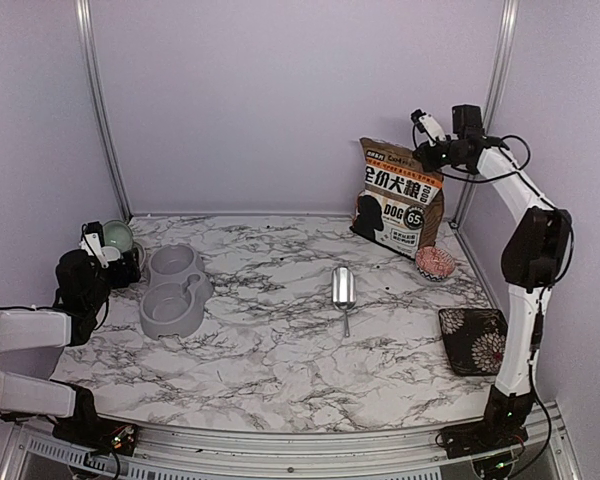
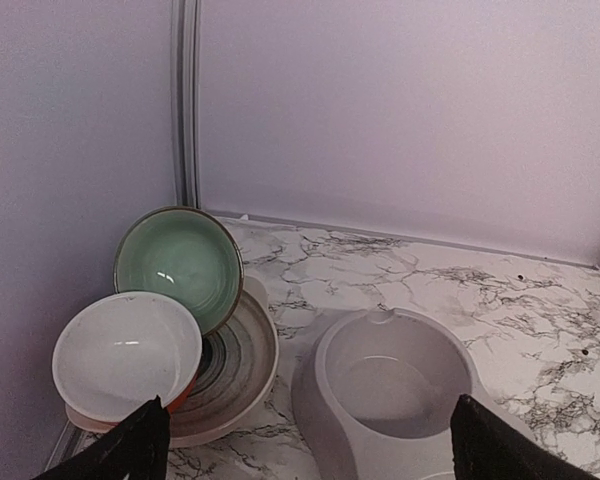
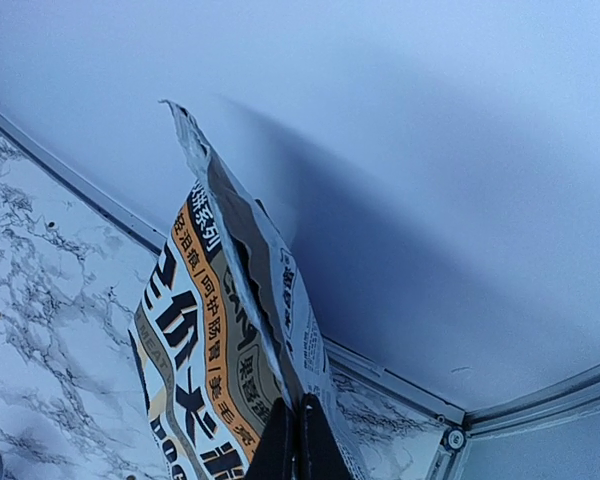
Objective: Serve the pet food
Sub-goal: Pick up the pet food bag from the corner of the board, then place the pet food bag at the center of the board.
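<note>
No kibble shows; the pet food is hidden. The brown-and-white printed dog-food bag (image 1: 398, 195) stands upright at the back right. My right gripper (image 1: 427, 150) is shut on the bag's torn top edge; in the right wrist view its fingers (image 3: 298, 440) pinch the bag (image 3: 210, 330) at one side of the open mouth. The grey double pet bowl (image 1: 150, 300) sits at the left, both wells empty. My left gripper (image 1: 115, 262) is open and empty just left of it, with one well (image 2: 320, 370) between its fingertips (image 2: 130, 445) in the left wrist view.
A metal scoop (image 1: 343, 287) lies mid-table. A small red-patterned bowl (image 1: 435, 263) sits before the bag. A dark floral square plate (image 1: 472, 340) lies at the right edge. A green bowl (image 2: 178, 262), a white bowl (image 2: 127, 352) and a striped plate (image 2: 230, 370) are stacked in the back left corner.
</note>
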Controlling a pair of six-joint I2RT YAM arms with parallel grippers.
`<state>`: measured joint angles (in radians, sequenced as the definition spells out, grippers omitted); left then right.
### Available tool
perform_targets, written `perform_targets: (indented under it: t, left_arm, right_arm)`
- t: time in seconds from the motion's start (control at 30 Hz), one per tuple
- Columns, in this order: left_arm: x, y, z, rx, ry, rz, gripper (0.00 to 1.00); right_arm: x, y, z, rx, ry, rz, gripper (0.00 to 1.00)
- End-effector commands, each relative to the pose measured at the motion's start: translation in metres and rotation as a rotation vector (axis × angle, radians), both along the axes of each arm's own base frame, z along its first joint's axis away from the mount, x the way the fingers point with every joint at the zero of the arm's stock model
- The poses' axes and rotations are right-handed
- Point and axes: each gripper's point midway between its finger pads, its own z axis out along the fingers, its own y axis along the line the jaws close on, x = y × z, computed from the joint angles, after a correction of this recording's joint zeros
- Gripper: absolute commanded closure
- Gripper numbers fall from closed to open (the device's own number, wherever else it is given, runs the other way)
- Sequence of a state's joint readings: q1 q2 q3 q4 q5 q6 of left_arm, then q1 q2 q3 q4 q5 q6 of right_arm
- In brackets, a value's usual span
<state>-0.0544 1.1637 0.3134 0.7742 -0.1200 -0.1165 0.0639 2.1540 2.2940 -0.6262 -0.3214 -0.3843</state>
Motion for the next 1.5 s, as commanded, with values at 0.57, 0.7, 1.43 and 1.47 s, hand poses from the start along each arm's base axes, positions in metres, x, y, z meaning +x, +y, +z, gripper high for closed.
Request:
perform_targets:
  t: [0.57,0.7,1.43,1.47]
  left_arm:
    - [0.003,-0.004,0.013,-0.015,-0.028,-0.017,0.01]
    - [0.003,-0.004,0.014,-0.017,-0.031,-0.019,0.01]
    - [0.002,-0.024,0.019,-0.043,-0.044,-0.105,0.01]
    - [0.002,-0.025,0.019,-0.044,-0.043,-0.108,0.01]
  right_arm:
    - [-0.039,0.162,0.078,0.189,-0.195,0.361,1.00]
    - [-0.054,0.177,0.096,0.228,-0.215,0.398,1.00]
    - [-0.121,0.201,0.143,0.300,-0.197,0.409,1.00]
    - [-0.124,0.199,0.146,0.305,-0.197,0.403,1.00]
